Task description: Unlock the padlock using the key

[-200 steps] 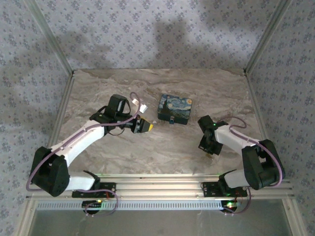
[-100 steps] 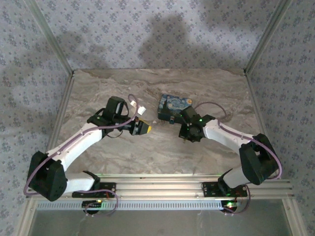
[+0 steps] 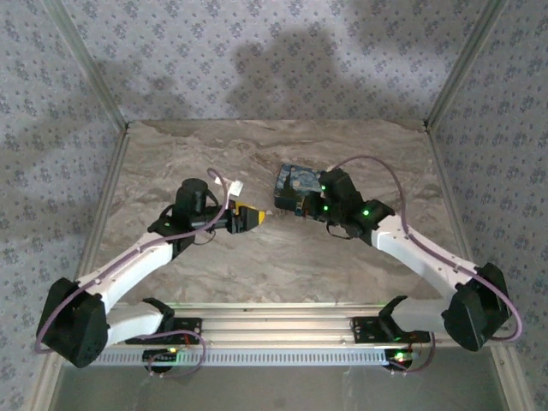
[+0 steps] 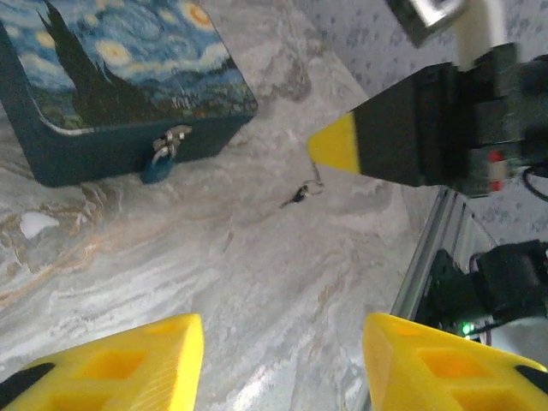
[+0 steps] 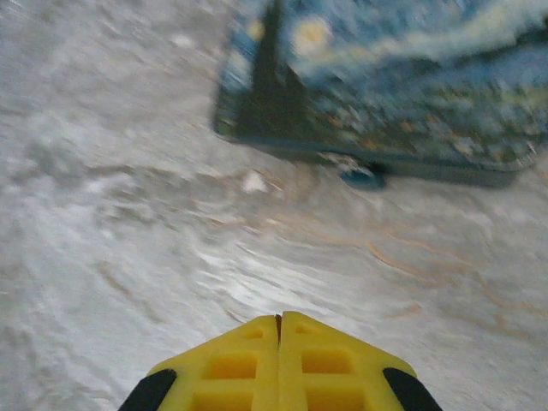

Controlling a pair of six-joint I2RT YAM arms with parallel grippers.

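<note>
I hold my right gripper [image 5: 278, 319] shut on the key's chain, aimed at the padlock [image 4: 157, 169]; my left gripper [image 4: 281, 332] gapes empty, probably to assist.

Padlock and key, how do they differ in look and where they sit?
The padlock is a rounded blue body; the key is a thin dark sliver. The padlock hangs from the latch at the front of the painted box; the key dangles from my right gripper above the marble table, apart from the box. Both are tiny beside the box.
</note>
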